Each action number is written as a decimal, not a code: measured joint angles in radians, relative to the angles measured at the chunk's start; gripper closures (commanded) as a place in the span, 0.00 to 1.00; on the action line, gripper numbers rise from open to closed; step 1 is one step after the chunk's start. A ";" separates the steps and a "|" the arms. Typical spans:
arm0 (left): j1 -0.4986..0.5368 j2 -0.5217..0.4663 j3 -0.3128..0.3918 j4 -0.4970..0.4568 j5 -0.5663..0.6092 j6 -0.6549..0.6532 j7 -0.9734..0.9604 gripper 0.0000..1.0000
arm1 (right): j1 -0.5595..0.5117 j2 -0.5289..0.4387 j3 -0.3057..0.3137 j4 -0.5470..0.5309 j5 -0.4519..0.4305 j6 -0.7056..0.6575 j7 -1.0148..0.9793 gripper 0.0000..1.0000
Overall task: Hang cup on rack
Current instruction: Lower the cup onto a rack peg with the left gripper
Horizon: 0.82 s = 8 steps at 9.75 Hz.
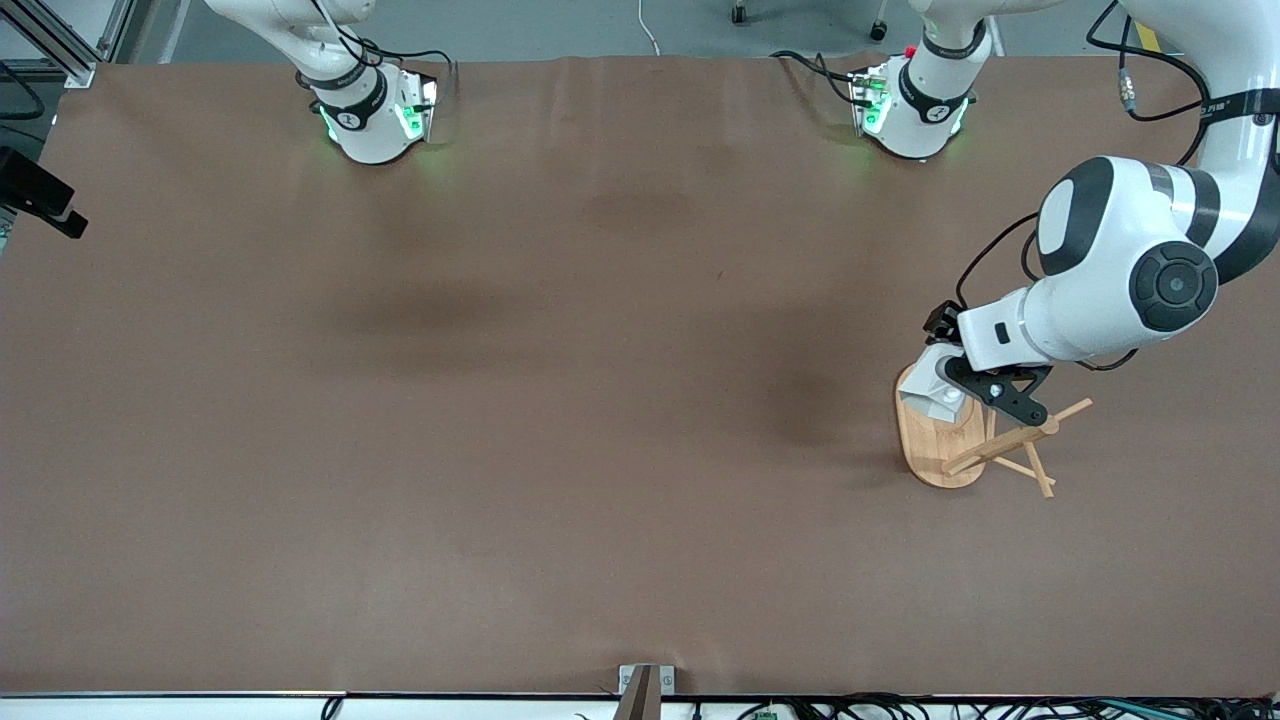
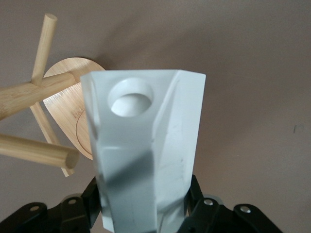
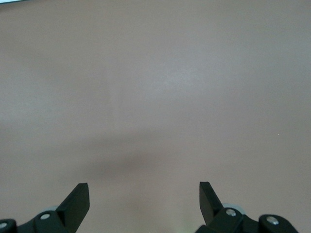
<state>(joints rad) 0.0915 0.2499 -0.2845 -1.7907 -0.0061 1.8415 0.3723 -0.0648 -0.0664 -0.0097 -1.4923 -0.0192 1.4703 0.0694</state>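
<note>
My left gripper (image 1: 958,388) is shut on the white faceted cup (image 1: 938,393) and holds it over the rack's oval base (image 1: 935,455). In the left wrist view the cup (image 2: 146,145) fills the space between the black fingers (image 2: 92,199), and the round hole of its handle tab (image 2: 130,97) faces the camera. The bamboo rack (image 1: 1005,445) stands at the left arm's end of the table; its post and pegs (image 2: 34,150) are beside the cup and do not touch it. My right gripper (image 3: 144,194) is open and empty over bare table and shows at the left edge of the front view.
The brown table cover (image 1: 560,400) stretches wide toward the right arm's end. Both arm bases (image 1: 370,115) stand along the edge farthest from the front camera. My right gripper is held above the table edge at the right arm's end.
</note>
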 measured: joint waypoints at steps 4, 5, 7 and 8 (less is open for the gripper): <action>0.028 0.000 0.000 0.001 -0.002 0.000 0.034 0.86 | -0.001 0.001 0.000 0.000 0.000 0.000 0.000 0.00; 0.032 0.000 0.000 0.003 -0.003 0.000 0.040 0.86 | -0.001 0.002 0.000 0.000 0.000 0.000 0.000 0.00; 0.035 0.001 0.000 0.010 -0.005 0.001 0.040 0.85 | -0.002 0.004 -0.001 0.000 0.000 0.000 0.000 0.00; 0.040 0.006 0.000 0.013 -0.005 0.002 0.045 0.85 | -0.005 0.004 -0.002 0.000 0.000 0.000 0.000 0.00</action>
<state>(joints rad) 0.1312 0.2560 -0.2843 -1.7777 -0.0108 1.8434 0.4171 -0.0700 -0.0622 -0.0113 -1.4924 -0.0192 1.4703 0.0694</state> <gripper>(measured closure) 0.300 0.000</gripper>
